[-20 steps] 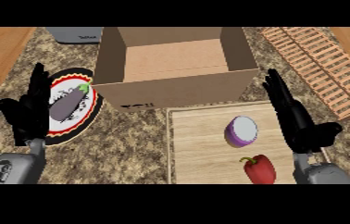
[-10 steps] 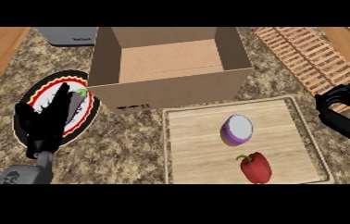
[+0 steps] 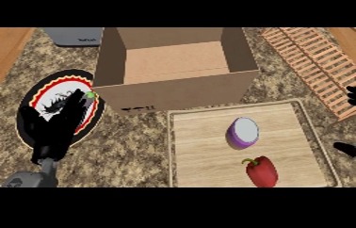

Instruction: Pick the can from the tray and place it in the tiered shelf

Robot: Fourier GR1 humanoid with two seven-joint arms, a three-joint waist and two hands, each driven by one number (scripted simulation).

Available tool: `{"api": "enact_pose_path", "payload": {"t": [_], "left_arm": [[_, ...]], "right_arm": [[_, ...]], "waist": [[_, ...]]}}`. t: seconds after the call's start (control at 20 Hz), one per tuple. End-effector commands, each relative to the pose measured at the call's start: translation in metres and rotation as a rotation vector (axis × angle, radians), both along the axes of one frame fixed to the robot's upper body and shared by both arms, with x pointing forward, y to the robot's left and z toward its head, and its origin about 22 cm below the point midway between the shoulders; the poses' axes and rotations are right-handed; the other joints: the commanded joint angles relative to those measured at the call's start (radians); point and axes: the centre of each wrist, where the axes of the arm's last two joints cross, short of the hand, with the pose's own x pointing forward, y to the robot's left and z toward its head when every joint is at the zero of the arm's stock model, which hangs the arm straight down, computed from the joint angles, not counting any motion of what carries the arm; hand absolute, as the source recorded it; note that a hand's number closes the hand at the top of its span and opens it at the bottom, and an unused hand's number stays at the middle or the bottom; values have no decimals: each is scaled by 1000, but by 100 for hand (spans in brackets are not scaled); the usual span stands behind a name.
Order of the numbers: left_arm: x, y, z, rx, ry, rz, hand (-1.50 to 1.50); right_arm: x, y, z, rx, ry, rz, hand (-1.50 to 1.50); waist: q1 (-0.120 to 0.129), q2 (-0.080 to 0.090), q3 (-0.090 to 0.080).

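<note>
Currently the can, purple-sided with a pale top, rests on the wooden tray at the counter's near right portion, just beyond a red bell pepper. Its round top faces up and tilts slightly toward the near edge, so the long axis appears close to upright.

The tiered shelf, a slatted wooden rack, lies toward the counter's far right corner, beyond and right of the tray.

The right hand shows only as dark fingertips at the counter's right edge; whether they are spread or curled cannot be told. It is apart from the can, which lies to its left, and it is the nearer hand, on the shelf's side as well.

The left hand lies over a patterned plate near the left edge, fingers closed around an eggplant, well apart from the can.

An open cardboard box carries a small dark marking on its near wall, not legible. A grey container at the far left corner bears faint lettering, also unreadable.
</note>
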Motion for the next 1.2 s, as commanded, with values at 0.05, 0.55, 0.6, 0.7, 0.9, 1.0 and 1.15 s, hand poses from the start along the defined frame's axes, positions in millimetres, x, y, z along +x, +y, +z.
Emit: {"api": "enact_pose_path", "payload": {"t": [0.05,0.55,0.6,0.7,0.9,1.0,1.15], "left_arm": [[-18,6,-34,-15,157,35,0],[-9,5,-18,-6,154,0,0],[-19,-1,-31,1,145,-9,0],[-6,8,-12,-19,118,3,0],[-8,-5,-25,-9,164,-24,0],[-6,-20,-25,1,147,-18,0],[-12,0,-32,-14,151,-13,0]], "right_arm": [[-7,8,33,-50,76,168,-150],[-7,93,97,-237,237,121,-150],[-12,101,106,-261,240,106,-150],[-9,114,111,-261,254,60,-150],[-10,145,111,-361,275,6,-150],[-2,158,117,-373,322,-13,-150],[16,162,110,-392,401,-9,-150]], "waist": [[1,11,-13],[34,15,-15],[30,14,-15],[34,14,-14],[40,17,-14],[46,17,-14],[44,17,-13]]}}
